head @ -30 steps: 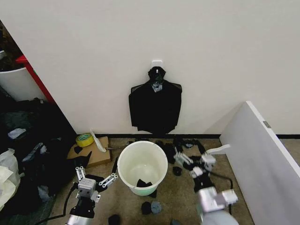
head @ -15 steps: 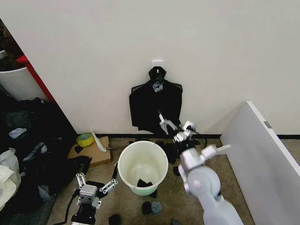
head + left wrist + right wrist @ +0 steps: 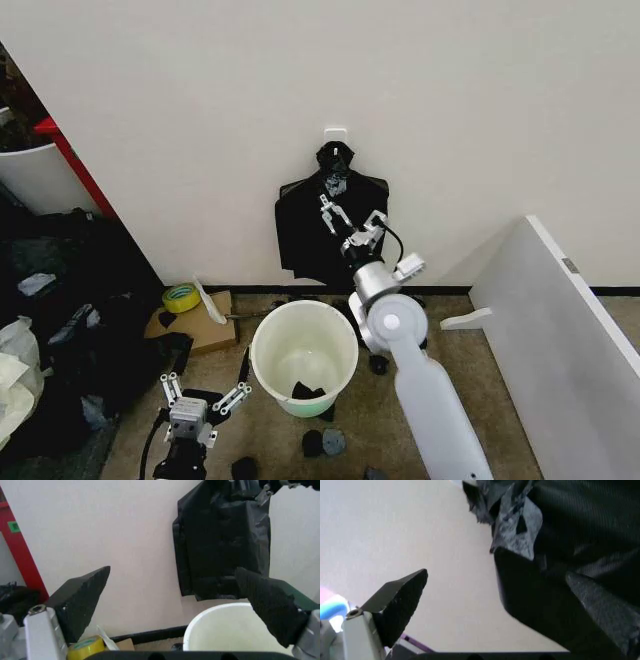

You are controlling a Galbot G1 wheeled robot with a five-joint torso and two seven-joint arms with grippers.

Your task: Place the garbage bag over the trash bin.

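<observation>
The right arm reaches up and forward toward the wall; the right gripper (image 3: 349,219) sits with its fingers spread apart right in front of the bundle of black bags (image 3: 331,232) hanging from a white hook (image 3: 335,133); from the head camera I can't say whether a finger touches the plastic. The right wrist camera gives the close-up the head camera can't: crinkly black plastic (image 3: 560,555) with a knotted, ragged top, one dark finger pad (image 3: 400,603) against bare wall and the other lying over the black plastic, nothing pinched between them.

The white bin (image 3: 304,356) stands on the floor below the hanging bundle, near the wall, with no bag over its rim; a small black scrap (image 3: 306,389) lies inside at the bottom, which only the head camera looks down into. The left gripper (image 3: 205,392) is low beside the bin on the robot's left, fingers spread and empty. The left wrist camera looks up between its two pads at the bin's rim (image 3: 225,630), the hanging bundle above it, and a roll of yellow tape (image 3: 86,648) by a red post (image 3: 20,547); more black scraps (image 3: 322,442) litter the floor.
</observation>
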